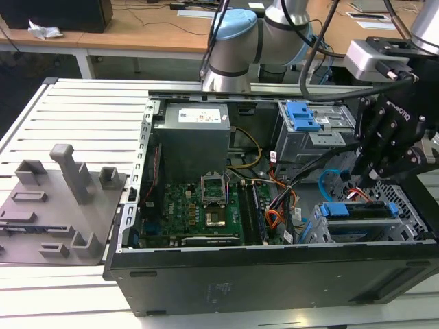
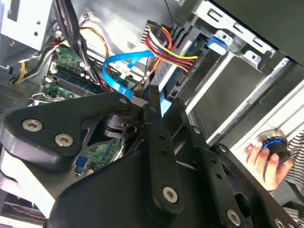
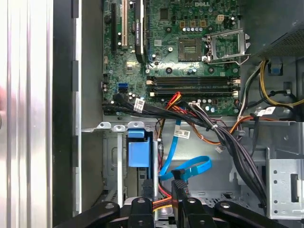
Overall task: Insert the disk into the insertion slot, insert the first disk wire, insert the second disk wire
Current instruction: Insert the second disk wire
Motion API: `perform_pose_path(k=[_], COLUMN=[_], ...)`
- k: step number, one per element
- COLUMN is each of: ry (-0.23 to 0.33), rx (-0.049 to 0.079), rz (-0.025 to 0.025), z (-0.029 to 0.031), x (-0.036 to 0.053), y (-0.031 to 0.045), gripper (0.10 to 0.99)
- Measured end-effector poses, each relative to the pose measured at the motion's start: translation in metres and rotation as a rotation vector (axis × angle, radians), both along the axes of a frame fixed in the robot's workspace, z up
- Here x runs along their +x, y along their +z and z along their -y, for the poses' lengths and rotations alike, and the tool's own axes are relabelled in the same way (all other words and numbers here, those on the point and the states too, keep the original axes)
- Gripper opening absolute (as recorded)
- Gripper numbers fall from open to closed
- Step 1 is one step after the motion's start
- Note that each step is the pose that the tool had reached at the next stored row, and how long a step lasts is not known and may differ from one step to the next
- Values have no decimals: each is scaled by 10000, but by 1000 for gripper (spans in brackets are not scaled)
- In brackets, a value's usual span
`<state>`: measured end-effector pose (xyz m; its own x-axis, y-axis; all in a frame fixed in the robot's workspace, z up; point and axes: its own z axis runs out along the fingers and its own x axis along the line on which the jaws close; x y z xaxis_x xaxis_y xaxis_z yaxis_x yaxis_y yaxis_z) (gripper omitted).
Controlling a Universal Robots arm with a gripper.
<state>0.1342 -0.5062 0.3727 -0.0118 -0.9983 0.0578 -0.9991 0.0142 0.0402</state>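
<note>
You had gripper [image 1: 367, 179] down at computer case [image 1: 274, 277] corner, exterior view's right, right above disk [image 1: 359, 209]. Grip state: part open. Disk lay in insertion slot [image 1: 410, 216], blue carrier showing. Blue cable [image 3: 190, 166] looped near gripper in first wrist view. Person's hand [image 2: 262, 160] sat on knob [image 2: 274, 145] in second wrist view.
</note>
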Motion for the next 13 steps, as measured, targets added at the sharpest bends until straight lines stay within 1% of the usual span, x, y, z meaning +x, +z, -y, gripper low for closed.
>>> perform_pose_path(k=[1,3,5,9,11,12,13], ry=[1,38,176,458,537,580,635], rx=[-1,1,5,7,7,11,19], rz=[0,0,0,0,1,6,7], z=[-21,-40,-46,-64,-67,-68,-68], x=[0,-4,-26,-39,-43,-59,-84], y=[0,-1,-3,-11,17,45,45], gripper=[302,302,302,302,302,302,302])
